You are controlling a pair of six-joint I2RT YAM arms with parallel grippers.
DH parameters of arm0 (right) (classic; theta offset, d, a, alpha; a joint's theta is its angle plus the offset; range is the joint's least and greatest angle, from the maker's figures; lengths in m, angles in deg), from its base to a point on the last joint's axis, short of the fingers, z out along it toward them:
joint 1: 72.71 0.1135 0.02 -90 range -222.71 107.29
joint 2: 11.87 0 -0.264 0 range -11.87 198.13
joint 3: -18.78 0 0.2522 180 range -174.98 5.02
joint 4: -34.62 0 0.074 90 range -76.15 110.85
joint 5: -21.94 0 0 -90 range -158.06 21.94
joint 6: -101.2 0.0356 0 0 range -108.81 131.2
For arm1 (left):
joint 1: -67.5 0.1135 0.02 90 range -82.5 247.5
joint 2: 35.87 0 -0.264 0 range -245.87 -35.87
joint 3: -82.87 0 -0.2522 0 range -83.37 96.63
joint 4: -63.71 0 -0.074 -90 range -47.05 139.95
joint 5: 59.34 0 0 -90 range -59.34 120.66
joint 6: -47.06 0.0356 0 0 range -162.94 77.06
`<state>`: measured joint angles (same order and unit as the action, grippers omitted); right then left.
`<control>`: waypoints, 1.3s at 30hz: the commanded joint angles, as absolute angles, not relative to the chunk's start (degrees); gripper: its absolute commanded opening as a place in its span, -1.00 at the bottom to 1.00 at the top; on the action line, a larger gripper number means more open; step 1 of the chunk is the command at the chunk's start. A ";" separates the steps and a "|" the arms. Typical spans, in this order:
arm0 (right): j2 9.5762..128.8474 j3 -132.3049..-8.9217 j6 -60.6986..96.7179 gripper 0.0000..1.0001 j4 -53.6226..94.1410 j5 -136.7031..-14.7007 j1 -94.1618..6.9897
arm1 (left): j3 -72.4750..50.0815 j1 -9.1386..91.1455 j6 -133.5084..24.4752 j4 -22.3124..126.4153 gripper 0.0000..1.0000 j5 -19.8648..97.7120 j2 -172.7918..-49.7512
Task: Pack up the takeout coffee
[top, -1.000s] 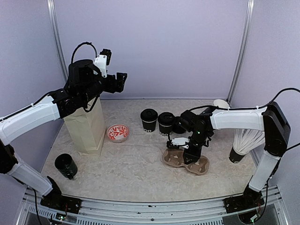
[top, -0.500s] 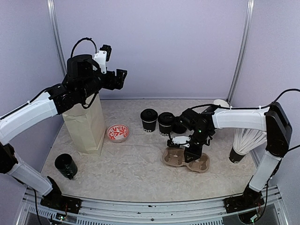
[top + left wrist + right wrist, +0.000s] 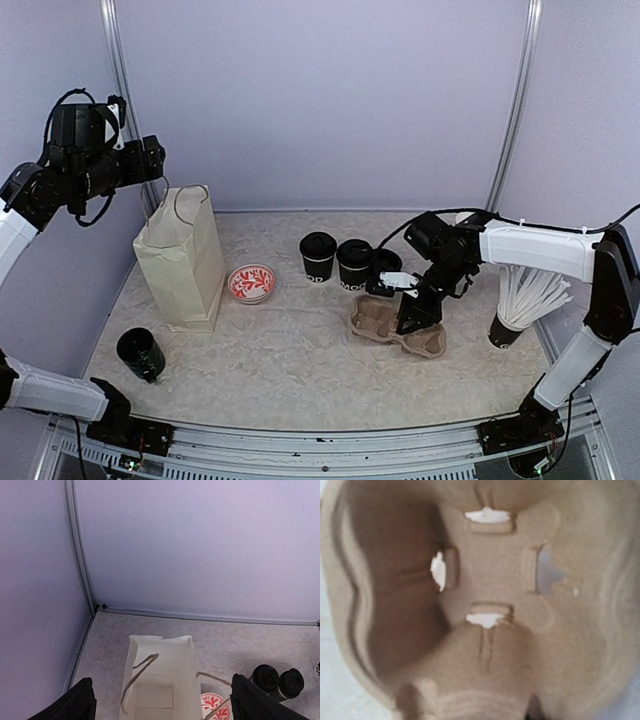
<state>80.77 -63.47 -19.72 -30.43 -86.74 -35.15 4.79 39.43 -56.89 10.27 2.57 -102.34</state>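
Coffee [image 3: 354,263] stands lidded on the desk [image 3: 290,365], just left of and beyond the right gripper [image 3: 408,318]. A second lidded cup [image 3: 318,255] is close at its left. The right gripper is down on the middle of the carrier [image 3: 372,322]. Its wrist view is filled by the carrier and shows no fingers, so I cannot tell if they are clenched. I judge that the carrier is being taken or set in place. It is best gripped at the middle ridge, kept level, and moved away from the cups so that it does not tip them. The left gripper [image 3: 152,160] hangs released and empty, high over the open bag [image 3: 185,262].
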 commanded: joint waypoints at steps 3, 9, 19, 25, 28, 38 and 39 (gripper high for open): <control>78.09 -66.46 -22.95 -0.42 -32.50 -93.99 -36.10 | 0.79 47.82 -62.57 -2.22 0.68 14.42 -102.12; 74.25 -68.28 -23.14 -0.42 -34.33 -96.44 -36.07 | 1.13 53.44 -61.71 -3.39 0.49 13.78 -105.55; 72.21 -68.77 -22.18 -0.41 -34.77 -97.00 -36.11 | 1.64 56.10 -57.14 1.42 0.35 20.63 -113.82; 71.59 -69.50 -22.11 -0.41 -34.81 -97.32 -36.08 | 2.37 56.17 -56.40 1.37 0.07 19.67 -118.27; 71.29 -70.30 -22.06 -0.41 -35.11 -97.71 -36.13 | 2.64 56.17 -56.31 0.95 -0.31 17.48 -119.87; 69.78 -71.40 -21.54 -0.42 -35.30 -98.91 -36.08 | 8.76 55.79 -54.94 -1.70 -0.97 19.47 -117.25; 69.78 -71.77 -21.51 -0.42 -35.31 -99.32 -36.08 | 9.88 55.55 -54.78 -2.38 -1.00 19.69 -116.55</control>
<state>71.33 -69.59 -22.17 -34.59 -97.29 -35.76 4.79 55.84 -55.97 -0.71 18.39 -120.22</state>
